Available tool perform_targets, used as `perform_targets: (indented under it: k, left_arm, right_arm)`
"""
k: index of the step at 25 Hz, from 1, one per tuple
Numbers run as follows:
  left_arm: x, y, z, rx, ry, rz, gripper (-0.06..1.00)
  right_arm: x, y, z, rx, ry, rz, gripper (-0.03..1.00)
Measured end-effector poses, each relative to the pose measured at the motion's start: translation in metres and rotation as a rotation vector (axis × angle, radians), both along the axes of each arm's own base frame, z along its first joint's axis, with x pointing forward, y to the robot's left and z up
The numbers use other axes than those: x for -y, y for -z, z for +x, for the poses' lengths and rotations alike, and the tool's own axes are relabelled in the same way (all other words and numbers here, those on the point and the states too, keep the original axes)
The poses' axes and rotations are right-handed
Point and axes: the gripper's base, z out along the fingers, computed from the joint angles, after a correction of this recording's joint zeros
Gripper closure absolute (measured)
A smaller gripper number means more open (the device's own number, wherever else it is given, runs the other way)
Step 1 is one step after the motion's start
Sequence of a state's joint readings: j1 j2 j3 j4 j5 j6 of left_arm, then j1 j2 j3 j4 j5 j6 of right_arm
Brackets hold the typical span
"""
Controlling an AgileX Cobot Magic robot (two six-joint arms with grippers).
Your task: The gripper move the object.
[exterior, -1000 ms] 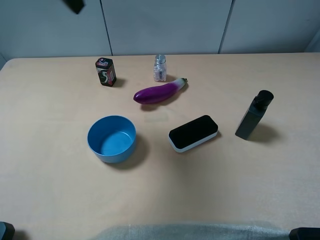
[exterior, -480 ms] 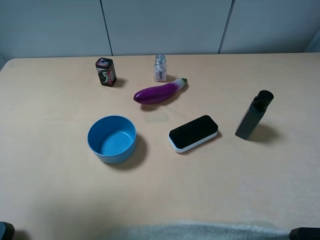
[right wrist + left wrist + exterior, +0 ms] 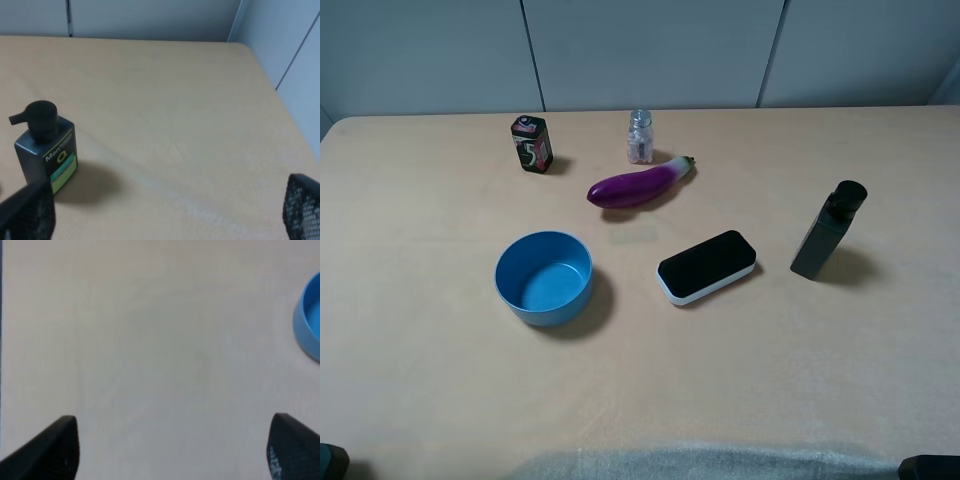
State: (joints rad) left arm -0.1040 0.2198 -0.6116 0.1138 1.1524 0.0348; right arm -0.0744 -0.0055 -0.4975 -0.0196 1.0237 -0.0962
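Eggplant lies free on the bench, toward the far side and a little left of centre. Long axis runs diagonally: fat purple end nearer and left, green stem farther and right.

Around it, largest first: blue bowl nearer and to the left, well apart; eraser nearer and to the right; dark pump bottle well off to the right; small tin far left; small clear jar just behind the eggplant, near but apart.

Neither arm reaches into the high view. Left gripper: fingers spread wide over bare bench, holding nothing, bowl rim at the frame edge. Right gripper: fingers also spread wide, empty, looking at the pump bottle.

Judgement: both are well short of the eggplant; left sits by the bowl, so is probably nearer. A grasp across the short axis, mid-body, seems best.
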Motion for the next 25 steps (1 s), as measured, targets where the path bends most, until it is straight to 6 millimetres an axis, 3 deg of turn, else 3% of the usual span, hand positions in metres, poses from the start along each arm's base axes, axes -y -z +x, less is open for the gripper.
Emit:
perform_targets:
  k: [6, 13, 25]
  left_arm:
    - [0.001, 0.021, -0.011, 0.052, -0.053, -0.025, 0.12]
    - [0.003, 0.025, -0.021, 0.181, -0.087, -0.046, 0.12]
    - [0.005, 0.026, -0.021, 0.2, -0.086, -0.045, 0.12]
  right_arm:
    - [0.0, 0.0, 0.0, 0.0, 0.0, 0.0, 0.27]
    - [0.0, 0.0, 0.0, 0.0, 0.0, 0.0, 0.27]
    - [0.0, 0.0, 0.0, 0.0, 0.0, 0.0, 0.27]
